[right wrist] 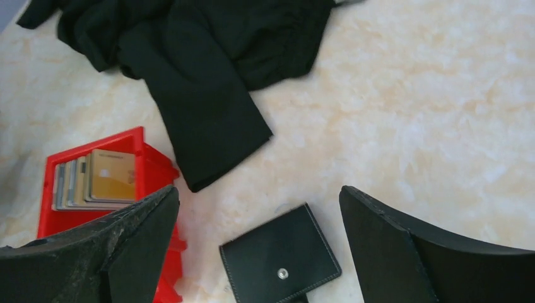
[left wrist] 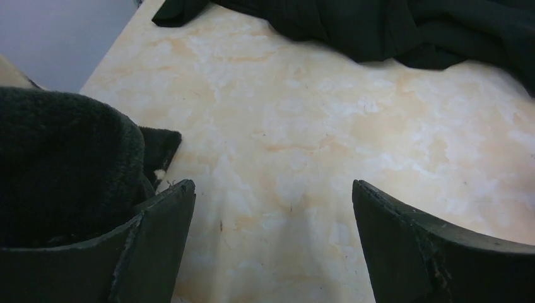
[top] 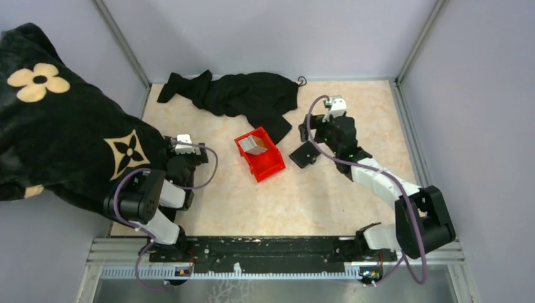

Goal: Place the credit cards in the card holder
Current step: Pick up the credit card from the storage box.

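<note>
Right gripper (right wrist: 257, 190) (agape) over card holder (right wrist: 277, 257)

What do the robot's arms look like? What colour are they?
The left arm and right arm are chunky black-and-white segments, each with a looping purple cable. Their fingers are flat, black and scuffed.

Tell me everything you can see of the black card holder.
The card holder is a black wallet, leather-like, with stitching round its edge and a metal snap. It lies flat, seemingly closed, askew on the table, right of the red bin and apart from it, under the open right gripper, untouched.
</note>
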Controlling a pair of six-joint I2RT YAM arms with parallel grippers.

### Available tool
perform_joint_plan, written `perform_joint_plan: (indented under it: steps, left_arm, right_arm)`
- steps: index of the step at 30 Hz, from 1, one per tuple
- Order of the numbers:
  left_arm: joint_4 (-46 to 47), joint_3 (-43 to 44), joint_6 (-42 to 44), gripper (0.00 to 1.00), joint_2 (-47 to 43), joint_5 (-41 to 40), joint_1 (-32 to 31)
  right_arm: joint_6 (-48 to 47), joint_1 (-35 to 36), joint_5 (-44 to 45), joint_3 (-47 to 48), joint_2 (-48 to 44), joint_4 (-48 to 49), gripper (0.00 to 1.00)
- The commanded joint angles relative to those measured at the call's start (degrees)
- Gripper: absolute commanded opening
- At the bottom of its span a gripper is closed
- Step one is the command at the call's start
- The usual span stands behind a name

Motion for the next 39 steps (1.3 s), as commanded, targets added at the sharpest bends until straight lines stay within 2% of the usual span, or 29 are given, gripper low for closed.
perform_joint_plan:
  steps: [1,4,7,10,13,16,19,21,25,30,33,39]
  left_arm:
    - [-0.5,-0.4,-0.4,1.0,-5.7,-2.3,0.0]
    - [-14.2,4.0,-1.9,1.0,-13.5,-5.1,-0.2]
    - [-26.8,8.4,-10.8,1.0,-22.3,-5.3,-0.1]
    - [-30.7,10.4,-16.7,1.0,-26.3,0.5,-0.1]
    - [-39.2,13.7,-21.9,1.0,-29.5,4.2,-0.1]
    - [-42.9,14.2,-24.9,1.0,-31.5,7.6,-0.3]
    - [-46.6,14.3,-29.3,1.0,-33.2,7.1,-1.5]
    - [-48.9,14.7,-29.7,1.0,-33.5,4.9,-4.7]
    - [-53.5,17.5,-26.4,1.0,-30.5,-6.9,-15.7]
    - [-59.5,22.1,-28.6,1.0,-23.7,-12.8,-23.5]
    - [-60.1,23.5,-29.1,1.0,-19.9,-15.0,-26.9]
    - [-59.8,25.0,-31.7,1.0,-15.5,-14.1,-28.8]
  right_arm:
    - [-10.3,5.4,12.2,2.9,-4.8,6.6,0.99]
    - [-7.2,5.5,14.7,-1.4,-6.3,15.6,0.99]
    - [-7.1,5.3,9.8,-7.3,-7.0,29.7,0.99]
    - [-3.2,4.4,6.5,-2.9,-5.6,22.2,0.99]
    - [-2.8,4.2,2.3,2.3,-3.7,13.5,0.99]
    - [-1.2,4.2,2.0,1.9,-4.7,12.0,0.98]
    - [-0.8,4.2,2.3,1.0,-5.4,11.2,0.97]
    - [-0.8,4.3,2.3,1.6,-5.1,8.7,0.96]
    - [-0.4,4.5,4.8,4.3,-3.4,-0.2,0.93]
    - [2.2,4.7,8.6,5.0,-2.4,-8.0,0.91]
    - [4.6,4.9,8.9,4.4,-1.8,-9.7,0.9]
    - [10.7,5.0,7.4,2.1,-1.3,-9.8,0.88]
